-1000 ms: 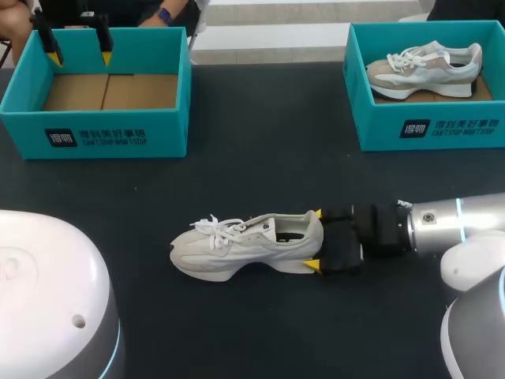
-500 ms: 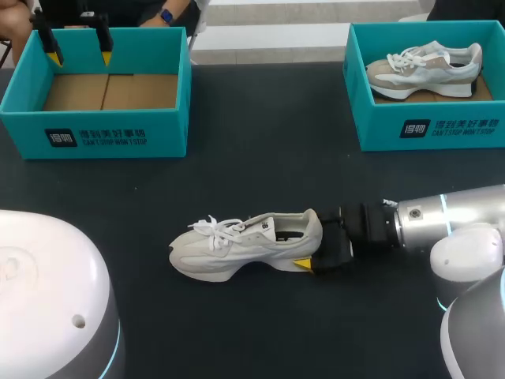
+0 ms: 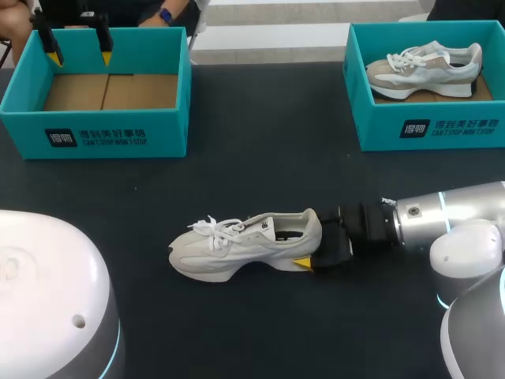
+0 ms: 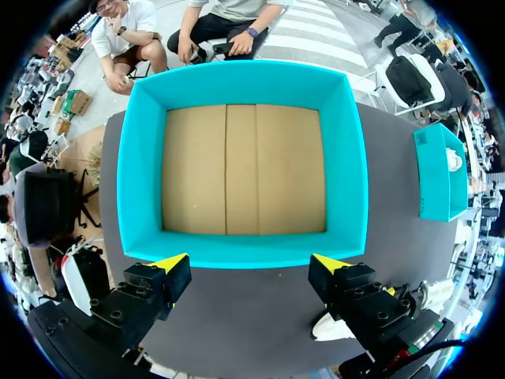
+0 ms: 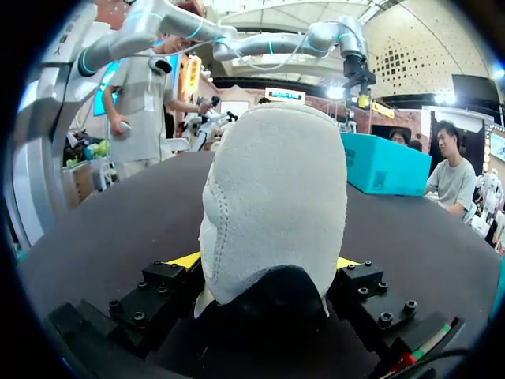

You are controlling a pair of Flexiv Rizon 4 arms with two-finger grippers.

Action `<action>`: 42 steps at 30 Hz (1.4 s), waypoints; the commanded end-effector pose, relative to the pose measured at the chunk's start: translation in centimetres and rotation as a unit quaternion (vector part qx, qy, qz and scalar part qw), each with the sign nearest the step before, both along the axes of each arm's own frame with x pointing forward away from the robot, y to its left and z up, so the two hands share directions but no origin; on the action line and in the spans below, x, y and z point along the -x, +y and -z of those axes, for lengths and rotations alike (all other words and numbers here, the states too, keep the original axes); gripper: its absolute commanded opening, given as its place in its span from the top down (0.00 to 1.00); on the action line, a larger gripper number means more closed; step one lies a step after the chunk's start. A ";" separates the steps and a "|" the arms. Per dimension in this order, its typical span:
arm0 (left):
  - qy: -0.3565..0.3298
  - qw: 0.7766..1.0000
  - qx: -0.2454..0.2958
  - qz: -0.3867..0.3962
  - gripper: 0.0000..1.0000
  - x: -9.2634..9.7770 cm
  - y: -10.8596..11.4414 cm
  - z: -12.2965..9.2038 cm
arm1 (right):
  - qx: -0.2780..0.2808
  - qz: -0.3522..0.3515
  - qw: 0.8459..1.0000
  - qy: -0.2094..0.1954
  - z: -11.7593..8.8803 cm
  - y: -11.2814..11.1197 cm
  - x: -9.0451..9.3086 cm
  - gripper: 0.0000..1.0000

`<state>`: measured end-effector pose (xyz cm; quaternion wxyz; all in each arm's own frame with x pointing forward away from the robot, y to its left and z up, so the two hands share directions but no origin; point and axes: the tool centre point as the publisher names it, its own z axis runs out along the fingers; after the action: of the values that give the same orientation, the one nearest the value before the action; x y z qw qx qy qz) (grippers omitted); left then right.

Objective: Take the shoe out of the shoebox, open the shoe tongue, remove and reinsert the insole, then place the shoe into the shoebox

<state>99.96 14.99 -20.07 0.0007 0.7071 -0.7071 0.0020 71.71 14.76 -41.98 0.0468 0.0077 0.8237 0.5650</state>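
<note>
A white shoe (image 3: 245, 245) lies on its sole on the dark table (image 3: 260, 166), toe to the left. My right gripper (image 3: 312, 241) is at its heel, and one yellow fingertip (image 3: 302, 263) shows against the near side. In the right wrist view the grey heel (image 5: 276, 205) fills the gap between the fingers, with both yellow tips pressed to its sides, so the gripper is shut on the shoe. My left gripper (image 3: 77, 47) hangs open above the empty teal shoebox (image 3: 95, 130) at the far left. That box's cardboard floor (image 4: 245, 170) is bare, just ahead of the left gripper (image 4: 248, 264).
A second teal shoebox (image 3: 442, 126) at the far right holds another pale shoe (image 3: 426, 67). My two arm bases (image 3: 47, 300) bulk at the near corners. Dark tabletop lies between the boxes and the shoe.
My right gripper has slid left onto the heel and its fingers have closed in on it. The shoe stayed where it was. The left arm has not moved.
</note>
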 end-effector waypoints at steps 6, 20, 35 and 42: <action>0.000 1.000 -0.001 0.000 0.00 0.0 0.0 0.0 | 0.002 0.001 1.000 0.000 0.7 0.6 -0.4 1.00; 0.003 0.997 -0.023 -0.068 0.00 6.7 -8.7 0.1 | 0.002 0.001 1.000 0.000 0.7 0.6 -0.4 1.00; 0.015 1.000 -0.015 -0.009 0.00 17.7 -20.0 0.3 | 0.002 0.001 1.000 0.000 0.7 0.6 -0.4 1.00; 0.025 0.998 -0.008 -0.061 0.00 19.8 -21.9 0.3 | 0.002 0.001 1.000 0.000 0.7 0.6 -0.4 1.00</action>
<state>80.89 -6.72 -20.29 0.0229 0.7408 -0.6708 -0.0277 71.72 14.77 -41.98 0.0468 0.0078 0.8239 0.5648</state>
